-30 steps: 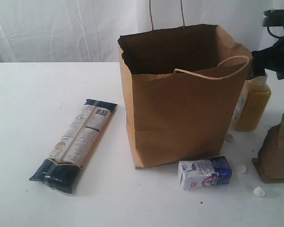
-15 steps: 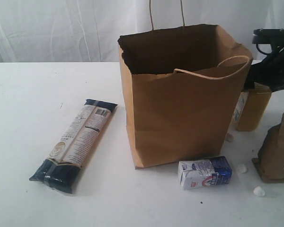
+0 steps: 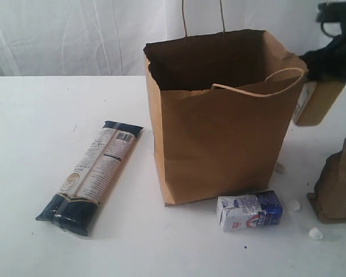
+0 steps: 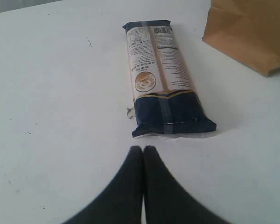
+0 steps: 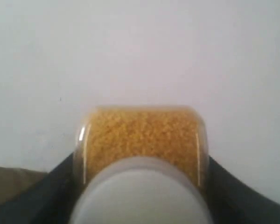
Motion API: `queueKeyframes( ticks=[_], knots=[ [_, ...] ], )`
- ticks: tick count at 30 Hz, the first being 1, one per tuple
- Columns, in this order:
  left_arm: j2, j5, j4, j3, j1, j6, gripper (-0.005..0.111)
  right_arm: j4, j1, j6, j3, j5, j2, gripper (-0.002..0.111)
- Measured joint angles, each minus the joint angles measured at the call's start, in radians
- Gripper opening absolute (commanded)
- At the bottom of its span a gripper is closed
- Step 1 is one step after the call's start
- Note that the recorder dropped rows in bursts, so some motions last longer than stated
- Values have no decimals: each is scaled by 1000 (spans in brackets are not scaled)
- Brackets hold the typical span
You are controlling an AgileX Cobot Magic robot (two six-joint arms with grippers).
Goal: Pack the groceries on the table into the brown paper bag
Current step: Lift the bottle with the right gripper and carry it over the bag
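The brown paper bag (image 3: 219, 127) stands upright and open on the table (image 3: 34, 115). Just past its right rim, my right gripper (image 3: 333, 62) is shut on the bottle of yellow grains, which hangs tilted above the tabletop. In the right wrist view the bottle (image 5: 142, 140) fills the space between the dark fingers (image 5: 58, 186). The pasta packet (image 3: 92, 176) lies left of the bag. My left gripper (image 4: 143, 150) is shut and empty, a short way from the packet's dark end (image 4: 170, 114). The small carton (image 3: 249, 210) lies in front of the bag, and the brown pouch (image 3: 339, 184) stands at the right edge.
Small white scraps (image 3: 315, 233) lie on the table near the carton and pouch. A white curtain (image 3: 75, 34) hangs behind. The bag's twine handles (image 3: 203, 17) stick up at the back, and one loop (image 3: 285, 75) droops over the front rim.
The right gripper came down around the bottle, closed on it and lifted it off the table; the bottle now hangs tilted higher up. The left gripper has not moved.
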Motion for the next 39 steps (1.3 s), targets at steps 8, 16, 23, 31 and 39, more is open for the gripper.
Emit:
queueKeyframes(
  ticks=[8, 16, 23, 31, 39],
  knots=[
    [0, 0, 0, 0, 0, 0, 0, 2, 5, -14, 0, -4, -389, 0],
    [0, 0, 0, 0, 0, 0, 0, 25, 142, -41, 0, 43, -547, 0],
    [0, 0, 0, 0, 0, 0, 0, 75, 306, -101, 0, 76, -536, 0],
    [0, 0, 0, 0, 0, 0, 0, 138, 398, -463, 0, 133, -437, 0],
    [0, 0, 0, 0, 0, 0, 0, 222, 398, -939, -28, 176, -310, 0]
  ],
)
